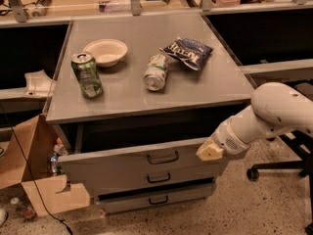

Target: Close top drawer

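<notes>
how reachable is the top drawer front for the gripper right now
Likely yes: the gripper sits at the front of the top drawer, at its right end, with nothing between them. Whether it actually touches is unclear.

The top drawer (pixel 110 164) looks like matt grey painted metal; the gripper (pixel 210 152), smooth cream plastic, faintly glossy, sits at the drawer front's three o'clock end.

— What's on the table (pixel 210 89)?
— A white bowl (pixel 105 51), an upright green can (pixel 87 75), a silver can (pixel 156 72) on its side, a dark chip bag (pixel 187 53).
— The gripper (pixel 210 152)?
— Below the table's front right edge.
</notes>
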Robot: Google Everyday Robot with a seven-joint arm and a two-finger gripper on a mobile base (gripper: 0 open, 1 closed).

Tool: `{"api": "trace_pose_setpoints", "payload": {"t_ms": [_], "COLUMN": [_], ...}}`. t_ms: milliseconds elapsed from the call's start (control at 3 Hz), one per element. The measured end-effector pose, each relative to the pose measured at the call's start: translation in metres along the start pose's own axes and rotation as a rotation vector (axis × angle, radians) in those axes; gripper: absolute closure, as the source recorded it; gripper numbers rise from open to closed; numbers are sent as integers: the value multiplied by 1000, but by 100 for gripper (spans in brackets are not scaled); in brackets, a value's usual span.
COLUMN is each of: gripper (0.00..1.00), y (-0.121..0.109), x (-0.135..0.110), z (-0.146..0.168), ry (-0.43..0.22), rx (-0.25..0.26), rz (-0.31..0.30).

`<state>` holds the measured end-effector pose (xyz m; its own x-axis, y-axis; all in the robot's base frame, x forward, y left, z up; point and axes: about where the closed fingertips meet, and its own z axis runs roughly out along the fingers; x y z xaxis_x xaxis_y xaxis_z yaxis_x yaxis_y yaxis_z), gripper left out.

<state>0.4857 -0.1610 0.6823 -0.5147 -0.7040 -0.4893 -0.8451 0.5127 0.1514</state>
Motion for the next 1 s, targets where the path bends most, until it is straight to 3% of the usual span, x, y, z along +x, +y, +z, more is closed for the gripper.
{"api": "trace_pose_setpoints", "payload": {"t_ms": [333, 1000], "gripper": [100, 100], "y": [-7, -39], "x": [7, 8], "z": [5, -1], "ry": [5, 16], "rx": [10, 97], "rz": [38, 50]}}
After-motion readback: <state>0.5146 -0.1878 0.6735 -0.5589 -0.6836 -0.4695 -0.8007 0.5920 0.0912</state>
